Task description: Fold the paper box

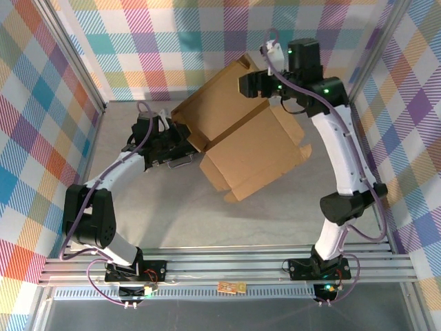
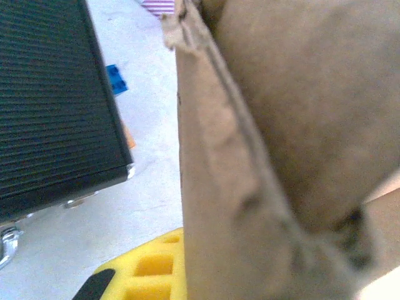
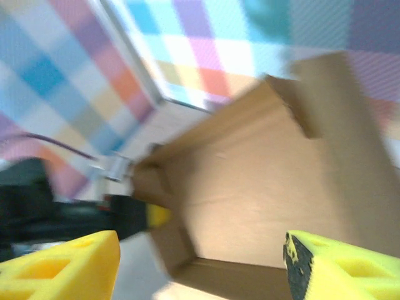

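My left claw (image 1: pixel 185 141) is at the left corner of the paper box (image 1: pixel 241 148); it grips the cardboard. The box is held up above the table (image 1: pixel 172 207), one panel (image 1: pixel 220 103) raised, the rest flat, so most folding seems left. My right claw (image 3: pixel 203 259) gapes open at that panel's top edge.

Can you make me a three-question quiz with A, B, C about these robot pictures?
1. Where is the ribbed black case?
A. beside the brown cardboard paper box, on the left arm's side
B. on top of the box
C. by the right arm's base
2. What colour are the right gripper fingers?
A. red
B. yellow
C. green
3. How are those fingers?
A. squeezed together
B. wide apart
C. broken off
Answers: 1 A, the left wrist view has the case next to the cardboard; 2 B, both look yellow; 3 B, a wide gap separates them.
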Robot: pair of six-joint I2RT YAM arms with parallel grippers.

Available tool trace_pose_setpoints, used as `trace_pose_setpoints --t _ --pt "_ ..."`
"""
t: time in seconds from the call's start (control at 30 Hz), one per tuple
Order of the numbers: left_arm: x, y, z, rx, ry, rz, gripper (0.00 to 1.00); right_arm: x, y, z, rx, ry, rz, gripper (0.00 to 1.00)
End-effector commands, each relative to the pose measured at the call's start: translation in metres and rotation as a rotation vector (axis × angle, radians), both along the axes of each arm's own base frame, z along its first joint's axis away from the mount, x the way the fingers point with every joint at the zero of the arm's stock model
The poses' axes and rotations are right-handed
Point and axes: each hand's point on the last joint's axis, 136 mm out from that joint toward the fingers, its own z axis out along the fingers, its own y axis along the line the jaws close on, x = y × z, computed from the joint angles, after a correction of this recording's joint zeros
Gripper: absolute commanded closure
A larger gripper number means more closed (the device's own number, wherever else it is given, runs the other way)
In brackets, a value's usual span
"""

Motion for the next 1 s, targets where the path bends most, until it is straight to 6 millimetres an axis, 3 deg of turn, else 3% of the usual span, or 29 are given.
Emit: trace_pose_setpoints --t 0.0,0.27,0.37,0.53,0.63,0.83,0.97 --pt "0.007 -0.008 0.028 -0.083 -0.118 -0.045 1.0 -0.031 -0.013 0.065 0.238 -0.014 0.106 0.32" --pt "0.009 -0.016 0.027 -0.15 -0.161 -0.089 1.0 0.012 -0.099 0.096 0.445 0.018 -0.049 0.37" --pt "0.009 -0.018 0.023 -0.175 -0.168 -0.096 1.0 0.028 -0.115 0.092 0.501 0.083 -0.057 0.4" --pt "0.008 -0.019 0.018 -0.185 -0.156 -0.099 1.0 0.048 -0.101 0.054 0.528 0.281 0.079 0.52" --pt "0.007 -0.021 0.02 -0.189 -0.155 -0.112 1.0 0.048 -0.088 0.034 0.494 0.324 0.127 0.53" --pt "0.005 -0.023 0.022 -0.194 -0.148 -0.134 1.0 0.053 -0.079 0.01 0.466 0.37 0.159 0.51" --pt "0.004 -0.025 0.023 -0.194 -0.14 -0.146 1.0 0.045 -0.068 0.01 0.466 0.377 0.225 0.5"
